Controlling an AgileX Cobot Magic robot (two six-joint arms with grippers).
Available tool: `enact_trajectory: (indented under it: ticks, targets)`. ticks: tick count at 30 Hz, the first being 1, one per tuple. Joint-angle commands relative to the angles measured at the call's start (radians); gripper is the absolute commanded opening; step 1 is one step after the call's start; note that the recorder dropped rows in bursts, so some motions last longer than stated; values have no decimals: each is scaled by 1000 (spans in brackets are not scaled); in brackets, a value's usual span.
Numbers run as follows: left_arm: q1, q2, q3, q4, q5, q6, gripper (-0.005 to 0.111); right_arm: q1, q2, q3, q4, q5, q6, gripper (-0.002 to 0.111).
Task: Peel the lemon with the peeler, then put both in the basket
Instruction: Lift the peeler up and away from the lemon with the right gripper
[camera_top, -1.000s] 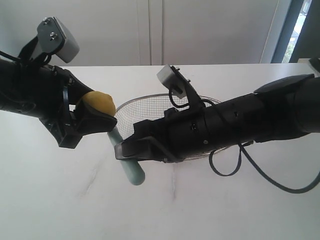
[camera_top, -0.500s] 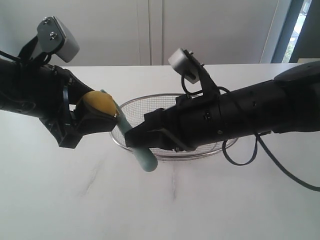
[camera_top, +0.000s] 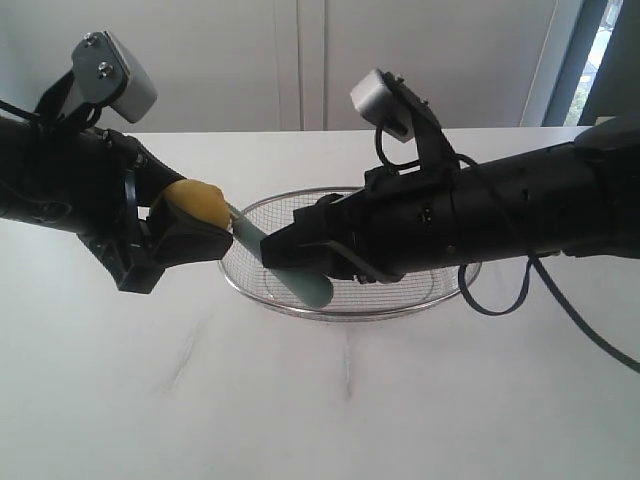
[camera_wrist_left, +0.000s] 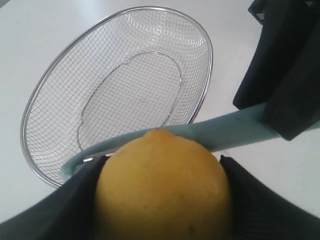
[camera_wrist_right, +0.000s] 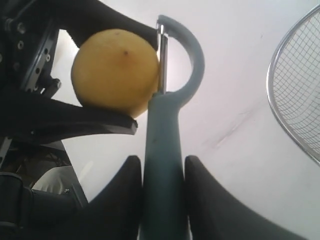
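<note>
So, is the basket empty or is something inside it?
Empty: the left wrist view shows only bare mesh in the basket; lemon and peeler are held outside it.

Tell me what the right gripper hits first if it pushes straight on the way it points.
Most likely the lemon in the left gripper; the peeler in the right gripper lies blade-first against it, as far as depth shows.

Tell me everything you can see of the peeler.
The peeler is slim, with a pale teal handle that looks plastic, a curved hooked head and a narrow metal blade. The right gripper is shut on its handle, holding it off the table near the basket. Its blade lies against the side of the lemon, which the left gripper clamps. No cut peel shows.
</note>
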Motion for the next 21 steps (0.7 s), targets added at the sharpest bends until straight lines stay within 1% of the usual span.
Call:
enact_trajectory:
  ticks: [1,5,13,21]
  targets:
    - [-3,-3,-2,-15,19,-1,0,-7,-12,0,-13,-58,30,0]
    - [-3,-3,-2,-15,19,-1,0,-7,-12,0,-23,-90,47,0]
    - [-3,-3,-2,-15,19,-3,0,-7,-26,0,-23,-64,47,0]
    - [-3,-3,-2,-15,19,-3,0,-7,-91,0,-23,-69,47,0]
